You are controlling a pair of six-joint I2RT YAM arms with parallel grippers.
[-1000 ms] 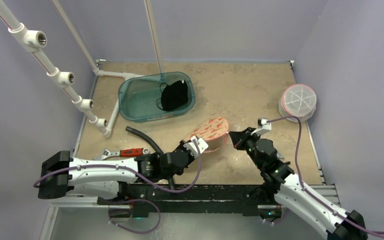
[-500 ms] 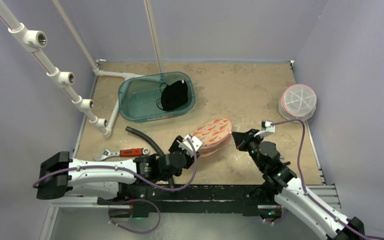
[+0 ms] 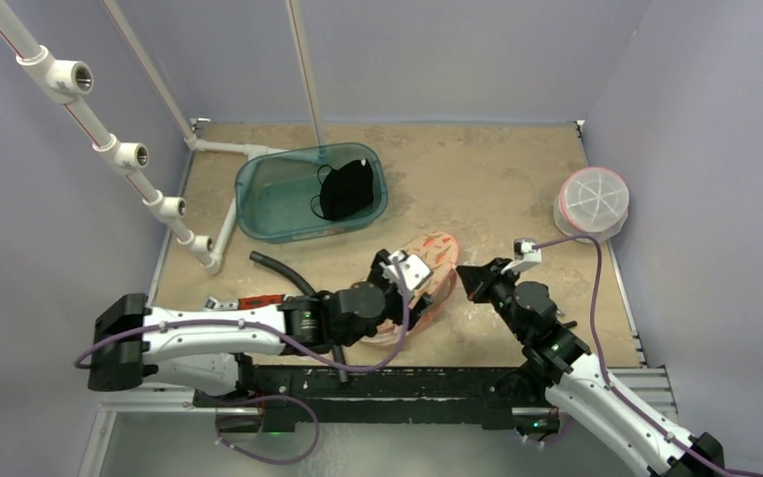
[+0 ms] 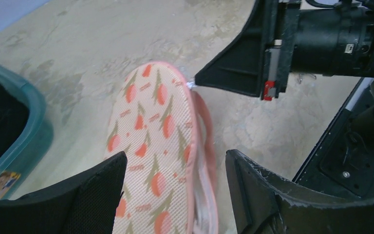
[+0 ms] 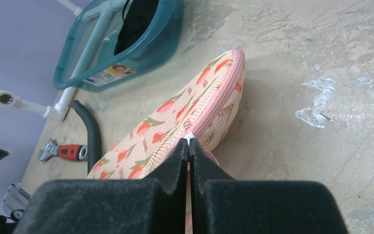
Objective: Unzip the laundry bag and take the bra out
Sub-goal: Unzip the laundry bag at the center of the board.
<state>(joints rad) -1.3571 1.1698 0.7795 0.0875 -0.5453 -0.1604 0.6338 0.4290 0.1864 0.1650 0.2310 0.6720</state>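
The laundry bag is a pink mesh pouch with an orange tulip print, lying mid-table between the arms. My left gripper is open, one finger on each side of the bag's near edge, holding nothing. My right gripper is shut on the small white zipper pull at the bag's seam; from above its tip touches the bag's right side. Pink and white cloth shows in the parted edge; I cannot tell if it is the bra.
A teal bin at the back holds a black garment. A black hose and a red-handled wrench lie left of the bag. A white round container stands far right. A white pipe frame runs along the left.
My left gripper has opened and moved right, over the bag's near edge. The bag has tipped and shifted a little. The right gripper has stayed shut at the seam.
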